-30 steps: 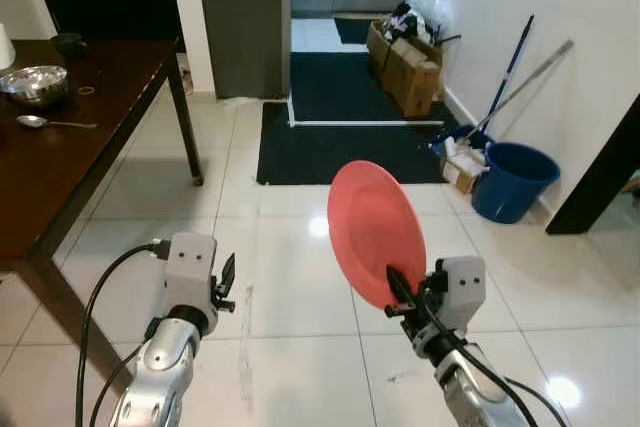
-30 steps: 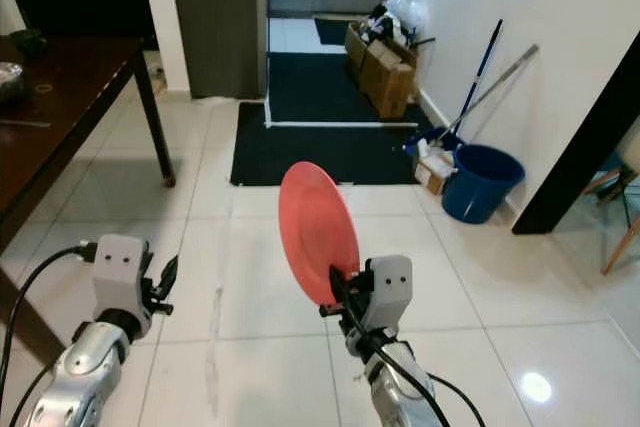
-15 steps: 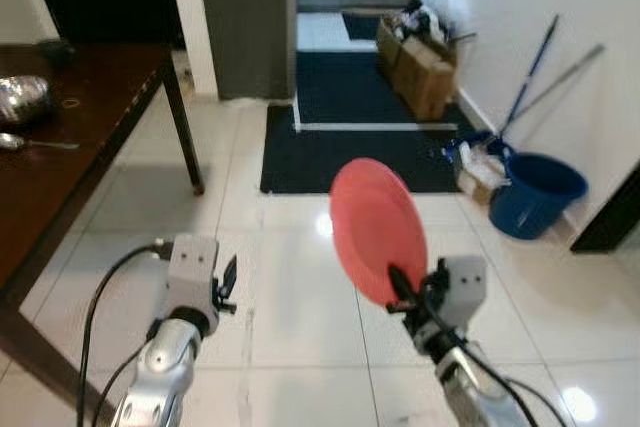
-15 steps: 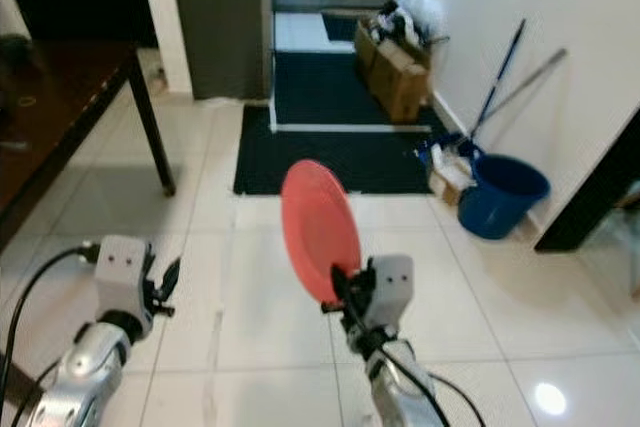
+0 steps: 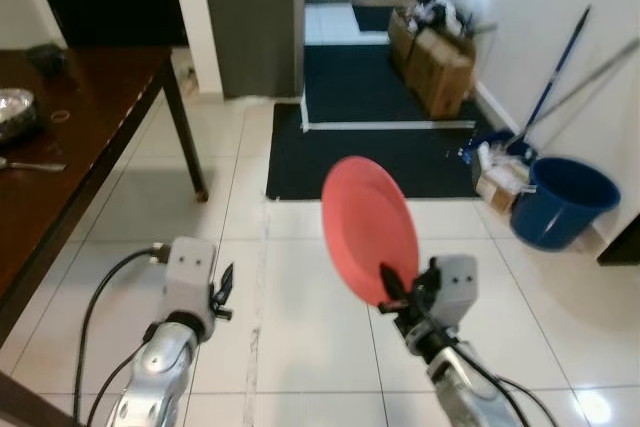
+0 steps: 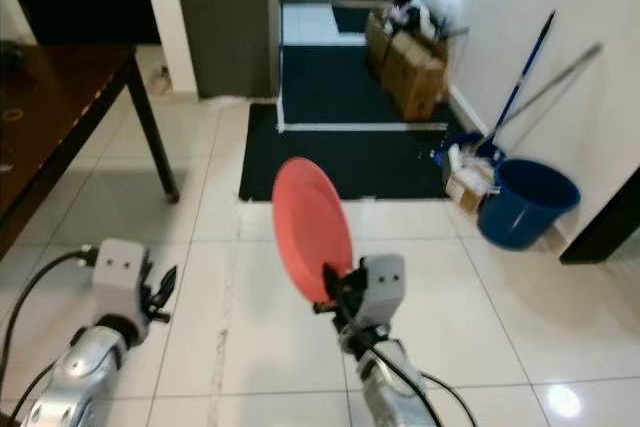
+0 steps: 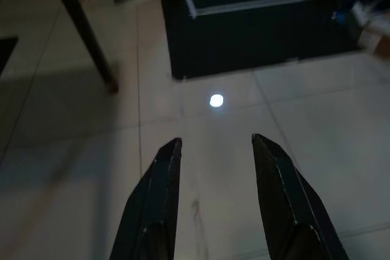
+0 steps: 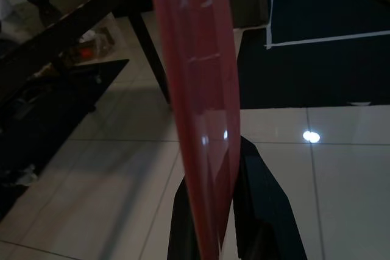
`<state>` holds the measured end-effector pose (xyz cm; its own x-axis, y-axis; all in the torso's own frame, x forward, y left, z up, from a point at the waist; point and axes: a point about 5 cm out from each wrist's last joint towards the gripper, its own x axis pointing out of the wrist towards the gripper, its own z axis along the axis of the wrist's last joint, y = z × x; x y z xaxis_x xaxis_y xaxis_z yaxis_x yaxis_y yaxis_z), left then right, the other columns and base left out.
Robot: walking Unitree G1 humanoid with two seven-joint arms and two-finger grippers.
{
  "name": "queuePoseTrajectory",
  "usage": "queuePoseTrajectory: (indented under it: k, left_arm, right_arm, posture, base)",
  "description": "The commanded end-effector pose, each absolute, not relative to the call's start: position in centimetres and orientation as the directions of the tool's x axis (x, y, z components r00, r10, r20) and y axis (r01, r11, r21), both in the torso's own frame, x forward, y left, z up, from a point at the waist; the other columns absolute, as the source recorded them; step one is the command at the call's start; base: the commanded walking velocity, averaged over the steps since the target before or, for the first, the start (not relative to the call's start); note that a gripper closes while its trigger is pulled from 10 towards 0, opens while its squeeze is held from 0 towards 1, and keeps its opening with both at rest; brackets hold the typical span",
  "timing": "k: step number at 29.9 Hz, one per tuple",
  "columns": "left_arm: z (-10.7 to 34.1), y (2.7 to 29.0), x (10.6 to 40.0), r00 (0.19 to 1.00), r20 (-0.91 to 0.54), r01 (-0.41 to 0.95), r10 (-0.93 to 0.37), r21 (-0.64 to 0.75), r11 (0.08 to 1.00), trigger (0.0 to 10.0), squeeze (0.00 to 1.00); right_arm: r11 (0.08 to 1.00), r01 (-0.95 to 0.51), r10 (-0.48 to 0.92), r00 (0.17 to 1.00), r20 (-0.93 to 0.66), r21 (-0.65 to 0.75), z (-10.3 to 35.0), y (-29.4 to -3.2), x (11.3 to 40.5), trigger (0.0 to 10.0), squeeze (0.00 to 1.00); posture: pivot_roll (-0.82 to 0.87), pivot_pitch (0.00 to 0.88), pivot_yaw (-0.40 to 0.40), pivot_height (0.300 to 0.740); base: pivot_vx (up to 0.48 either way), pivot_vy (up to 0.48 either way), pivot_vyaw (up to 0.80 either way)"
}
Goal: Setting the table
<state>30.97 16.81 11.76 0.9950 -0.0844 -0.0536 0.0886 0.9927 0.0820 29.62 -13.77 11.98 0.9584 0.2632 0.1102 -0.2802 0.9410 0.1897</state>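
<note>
Right wrist view: hand (image 8: 228,211) gripping red plate (image 8: 198,89).

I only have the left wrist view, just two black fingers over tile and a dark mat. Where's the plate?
Observer: The red plate is in the right gripper, pinched at its lower rim and standing nearly on edge.
Operator: Is the table anywhere near?
Observer: Yes, a dark wooden table stands to the robot's left, with a spoon and a metal bowl on it.
Operator: Anything on the right side?
Observer: A blue bucket stands by the white wall, with long-handled tools leaning beside it.
</note>
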Motion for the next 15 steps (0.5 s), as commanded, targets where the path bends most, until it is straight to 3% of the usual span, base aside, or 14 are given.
queuePoseTrajectory:
  k: [1,15]
  left_arm:
    - [10.86,16.99,30.59,0.991,-0.102,0.090,-0.082,0.074,0.993,10.0,0.00]
    - [10.48,17.12,30.33,0.988,-0.121,0.114,-0.099,0.116,0.987,10.0,0.00]
  right_arm:
    - [0.939,-0.285,0.271,0.958,0.094,0.192,11.35,-13.53,29.31,10.0,0.00]
    - [0.941,-0.271,0.261,0.963,0.075,0.201,10.60,-13.16,29.10,10.0,0.00]
  posture:
    - [0.06,0.077,0.079,0.740]
    - [0.08,0.079,0.107,0.740]
  base:
    - [0.000,0.000,0.00]
    - [0.000,0.000,0.00]
